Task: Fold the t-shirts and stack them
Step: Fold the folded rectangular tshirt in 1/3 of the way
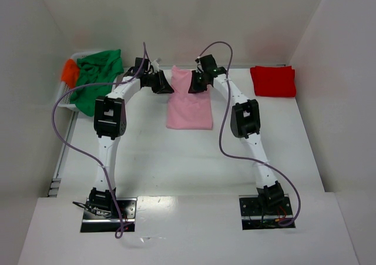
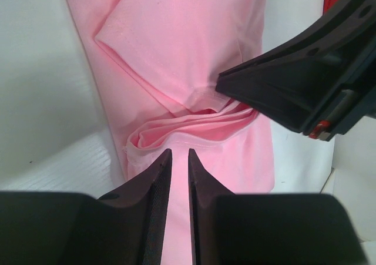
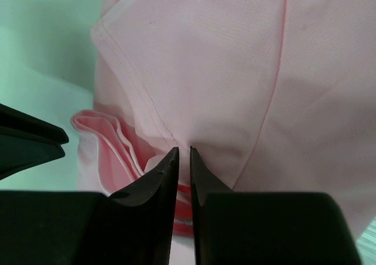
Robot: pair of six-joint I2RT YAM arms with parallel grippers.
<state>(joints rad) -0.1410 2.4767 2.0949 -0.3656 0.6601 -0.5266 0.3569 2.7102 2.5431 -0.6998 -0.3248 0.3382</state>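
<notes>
The light pink t-shirt [image 1: 189, 109] lies folded into a long strip at the middle back of the table. My left gripper [image 1: 166, 84] and right gripper [image 1: 194, 81] face each other near its middle. The right one is shut on the pink cloth; the left one is slightly open above it and holds nothing. In the left wrist view my left gripper [image 2: 179, 153] is slightly open over the pink shirt [image 2: 194, 42], with the right gripper's body [image 2: 305, 83] close by. In the right wrist view my right gripper [image 3: 183, 150] pinches the pink shirt [image 3: 235, 59] near a seam. The red shirt [image 1: 273, 81] lies folded at the back right.
The green shirt [image 1: 100, 71] and the orange shirt [image 1: 69, 72] lie crumpled in a white basket [image 1: 63, 94] at the back left. White walls close in the table at the back and both sides. Purple cables loop above both arms.
</notes>
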